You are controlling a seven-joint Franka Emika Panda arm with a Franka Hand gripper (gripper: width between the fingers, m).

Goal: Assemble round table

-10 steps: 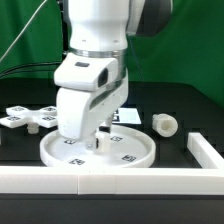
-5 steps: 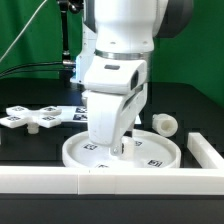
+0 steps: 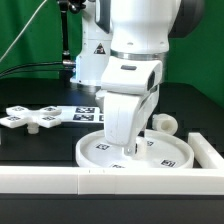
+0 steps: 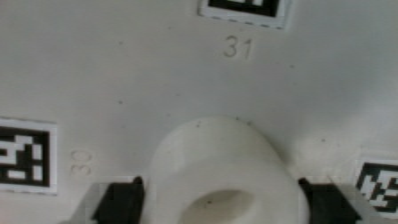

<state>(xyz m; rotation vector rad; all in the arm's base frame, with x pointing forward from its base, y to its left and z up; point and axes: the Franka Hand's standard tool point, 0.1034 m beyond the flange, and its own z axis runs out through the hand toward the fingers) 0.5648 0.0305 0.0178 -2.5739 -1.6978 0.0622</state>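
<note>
Two fingers (image 4: 121, 203), gripper (image 3: 128, 150) pinching round disc (image 3: 185, 152) (central hub (image 4: 217, 165))

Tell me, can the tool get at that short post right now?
Probably not yet: the tool is down on the round disc, fingers gripping its raised hub. The post lies uncovered beside the rim, so after letting go, likely yes.

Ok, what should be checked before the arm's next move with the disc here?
1. Pincer straddles the disc's central hub: ok.
2. Pads gripping the hub: ok.
3. Disc flat on the table: ok.
4. Gap between disc and post: cannot tell.
5. Cross piece well clear, at the exterior view's left: ok.
6. Disc clear of the white wall: cannot tell.
</note>
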